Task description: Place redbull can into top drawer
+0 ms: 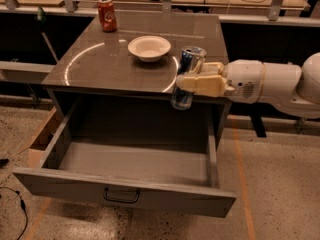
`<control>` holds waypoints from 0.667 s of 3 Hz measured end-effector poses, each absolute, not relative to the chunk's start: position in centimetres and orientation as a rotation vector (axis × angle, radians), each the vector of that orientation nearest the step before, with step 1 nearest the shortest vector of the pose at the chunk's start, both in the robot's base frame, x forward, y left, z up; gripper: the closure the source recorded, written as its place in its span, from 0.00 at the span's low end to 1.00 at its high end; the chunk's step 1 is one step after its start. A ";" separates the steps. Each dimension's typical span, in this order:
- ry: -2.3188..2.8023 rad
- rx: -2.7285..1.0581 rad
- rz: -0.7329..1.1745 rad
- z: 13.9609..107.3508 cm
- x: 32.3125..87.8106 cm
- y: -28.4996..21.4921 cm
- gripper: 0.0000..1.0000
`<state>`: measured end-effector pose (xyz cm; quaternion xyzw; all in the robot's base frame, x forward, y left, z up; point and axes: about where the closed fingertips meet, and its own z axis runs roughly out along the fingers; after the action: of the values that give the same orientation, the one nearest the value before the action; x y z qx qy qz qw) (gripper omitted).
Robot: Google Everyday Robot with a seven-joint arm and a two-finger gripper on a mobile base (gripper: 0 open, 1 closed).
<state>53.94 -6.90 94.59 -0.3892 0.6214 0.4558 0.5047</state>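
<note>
We see the top drawer (pixel 60 182) pulled out beneath the worktop (pixel 100 59), with the redbull can (pixel 192 60) held at the worktop's front edge, above the drawer's rear right part. Our arm reaches in level from the right, claw (pixel 186 82) clamped round the can's middle. The can's long axis is nearly upright, silver top up.

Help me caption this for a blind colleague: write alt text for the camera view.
The gripper, reaching in from the picture's right, holds the redbull can at the front edge of the table, above the open top drawer. A white bowl and a red cola can stand farther back on the table.
</note>
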 end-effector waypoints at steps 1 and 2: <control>1.458 -0.957 1.158 93.1 51.3 -4.7 1.00; 1.408 -0.974 1.205 90.9 49.2 -2.0 1.00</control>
<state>49.25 -1.97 90.93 -0.4027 0.5823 0.4984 0.5004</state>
